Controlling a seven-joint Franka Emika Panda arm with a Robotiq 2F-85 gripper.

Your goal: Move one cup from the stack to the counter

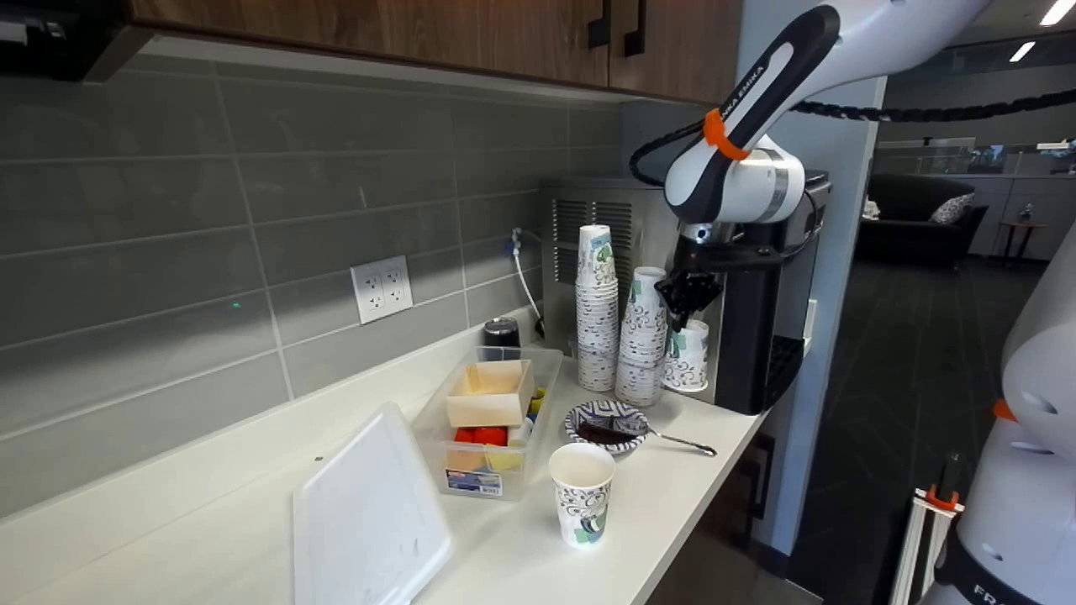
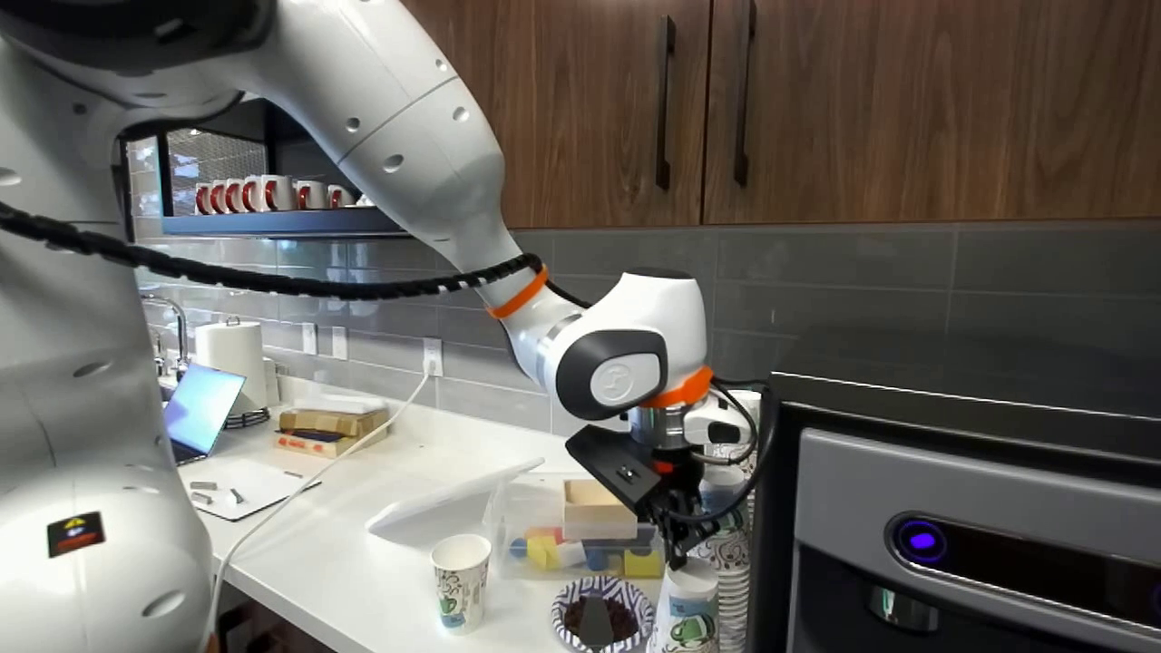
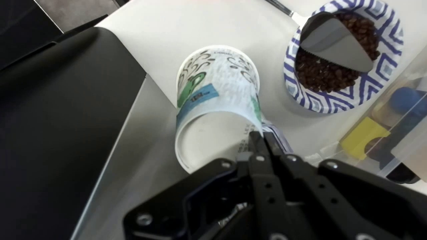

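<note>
The cup [image 1: 687, 357] is a white paper cup with green and blue marks, turned mouth down. It also shows in an exterior view [image 2: 691, 612] and in the wrist view [image 3: 217, 76]. My gripper [image 3: 263, 135] is shut on its base rim, one fingertip inside the recessed base and one outside. The gripper also shows in both exterior views [image 1: 679, 321] [image 2: 676, 558]. Two tall stacks of nested cups [image 1: 597, 336] [image 1: 642, 353] stand beside the cup. The cup is low over the pale counter [image 1: 513, 563]; its mouth rim does not touch it.
A patterned bowl [image 3: 388, 66] with brown beans and a spoon lies near the cup. A single upright cup [image 1: 582, 504] stands farther along. A clear bin [image 1: 513, 490] of blocks and a white lid [image 1: 370, 512] are by the wall. A machine [image 2: 952, 408] stands close behind the cup.
</note>
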